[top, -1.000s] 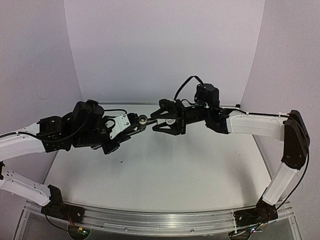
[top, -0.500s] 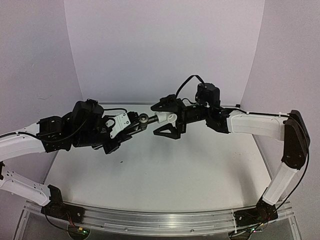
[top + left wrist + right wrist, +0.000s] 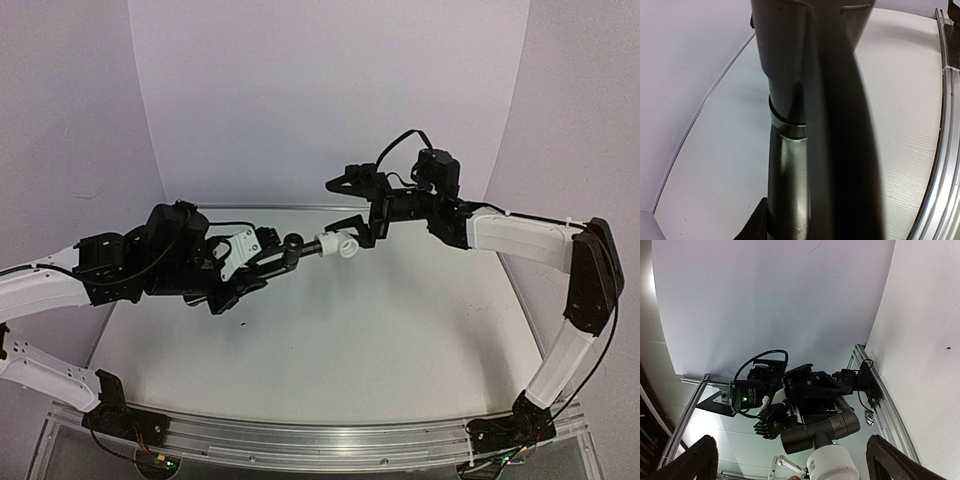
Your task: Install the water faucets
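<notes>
Left gripper [image 3: 268, 256] pinches the black pipe [image 3: 291, 248] carrying the white fitting [image 3: 338, 245]; right gripper [image 3: 345, 202] is spread just beyond, so advise a level hold and square approach.

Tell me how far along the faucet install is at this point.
Done: the white fitting sits on the end of the black pipe. In hand: the left gripper is shut on the pipe, holding it in the air. The right gripper is open, jaws wide either side of the fitting without gripping it. Left: no mount for the faucet shows, so I cannot tell what follows.
</notes>
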`<state>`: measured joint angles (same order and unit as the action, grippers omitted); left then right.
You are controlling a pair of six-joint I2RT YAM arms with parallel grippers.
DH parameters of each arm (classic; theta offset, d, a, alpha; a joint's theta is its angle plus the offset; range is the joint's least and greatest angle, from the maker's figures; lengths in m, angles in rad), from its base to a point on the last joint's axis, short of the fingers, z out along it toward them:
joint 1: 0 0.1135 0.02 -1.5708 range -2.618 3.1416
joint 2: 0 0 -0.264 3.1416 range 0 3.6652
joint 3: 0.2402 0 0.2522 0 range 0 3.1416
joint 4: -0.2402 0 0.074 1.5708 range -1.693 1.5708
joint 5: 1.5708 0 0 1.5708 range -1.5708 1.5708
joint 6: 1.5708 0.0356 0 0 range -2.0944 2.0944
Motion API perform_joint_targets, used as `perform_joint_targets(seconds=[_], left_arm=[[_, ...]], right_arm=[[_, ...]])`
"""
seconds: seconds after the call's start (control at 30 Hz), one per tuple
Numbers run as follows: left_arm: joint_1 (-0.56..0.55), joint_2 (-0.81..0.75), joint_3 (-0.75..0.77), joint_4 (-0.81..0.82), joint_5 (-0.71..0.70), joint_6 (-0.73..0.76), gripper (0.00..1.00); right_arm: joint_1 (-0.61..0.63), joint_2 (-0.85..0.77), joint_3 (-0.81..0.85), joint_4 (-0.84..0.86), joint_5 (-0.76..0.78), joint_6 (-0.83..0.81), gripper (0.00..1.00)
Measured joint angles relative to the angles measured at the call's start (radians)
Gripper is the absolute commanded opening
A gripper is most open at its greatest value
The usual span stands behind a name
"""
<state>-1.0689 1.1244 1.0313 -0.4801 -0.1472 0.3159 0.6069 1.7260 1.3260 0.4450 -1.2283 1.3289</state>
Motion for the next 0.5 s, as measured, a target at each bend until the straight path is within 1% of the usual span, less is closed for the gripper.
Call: perform_joint_targets(seconds=[0.27,0.5], left_arm=[[0.042,-0.045,-0.006,0.016,0.086,-0.087,0.0],[0.121,-0.065,-0.005,0.007,0.289,-0.219,0.0]], right_arm=[[-0.043,0.0,-0.021,-0.006,0.005,-0.08,0.98],[-0.217,0.0,0.026,-0.025,0.006,-0.194,0.98]])
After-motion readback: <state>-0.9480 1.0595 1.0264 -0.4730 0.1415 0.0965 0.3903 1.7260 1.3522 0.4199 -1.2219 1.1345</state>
